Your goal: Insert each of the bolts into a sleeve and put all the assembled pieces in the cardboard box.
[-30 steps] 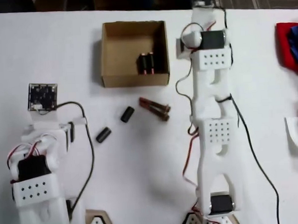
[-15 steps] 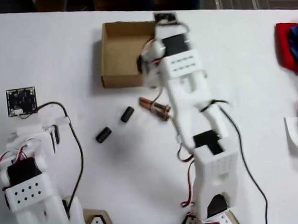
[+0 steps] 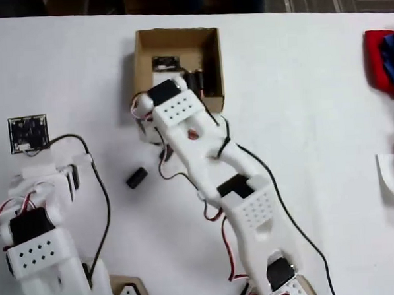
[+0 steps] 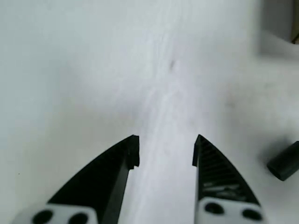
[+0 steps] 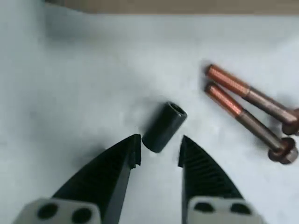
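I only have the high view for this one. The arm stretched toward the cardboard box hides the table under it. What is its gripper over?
Observer: The right gripper hangs over a black sleeve lying on the table.
Operator: Shut on it?
Observer: No. The jaws stand open, one on each side of the sleeve's near end.
Operator: Any bolts under there?
Observer: Two copper-coloured bolts lie side by side on the table, apart from the sleeve and with nothing fitted on them.
Operator: And the other arm?
Observer: The left gripper is open over bare table, with a second sleeve off to one side.
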